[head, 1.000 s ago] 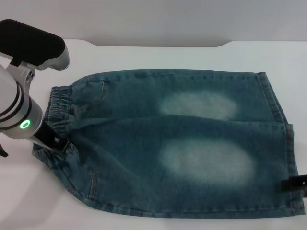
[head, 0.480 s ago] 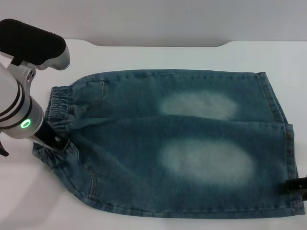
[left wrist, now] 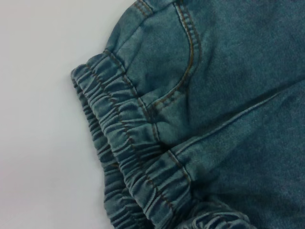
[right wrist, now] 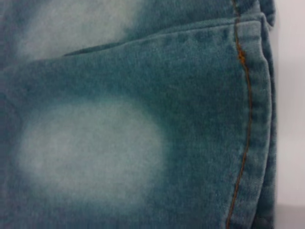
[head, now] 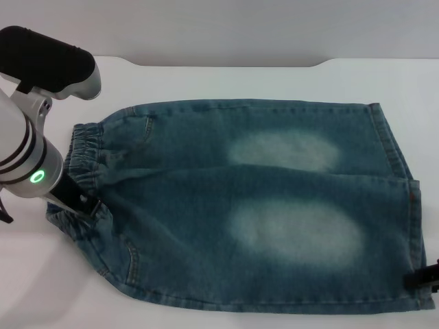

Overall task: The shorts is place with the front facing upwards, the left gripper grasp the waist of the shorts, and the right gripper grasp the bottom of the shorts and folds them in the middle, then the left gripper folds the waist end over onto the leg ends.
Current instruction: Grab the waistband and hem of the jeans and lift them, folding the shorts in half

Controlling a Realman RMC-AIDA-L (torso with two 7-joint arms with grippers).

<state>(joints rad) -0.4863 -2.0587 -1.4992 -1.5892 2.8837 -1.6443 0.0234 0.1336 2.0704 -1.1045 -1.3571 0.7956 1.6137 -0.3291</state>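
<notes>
White surface under a plain grey wall.
The surface (head: 226,81) is smooth, matte white and fills most of the head view; its far edge runs across the top, with a raised lip at the left and right ends and a shallow recess between them. Behind it stands a bare, pale grey wall (head: 226,27). The light is soft and even, with only faint shadows. Both wrist views show the same white surface beside the cloth.

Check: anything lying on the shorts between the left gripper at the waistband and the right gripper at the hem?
Nothing loose. Head view shows only the shorts themselves, with two pale faded patches, spanning from left gripper to right gripper.
</notes>
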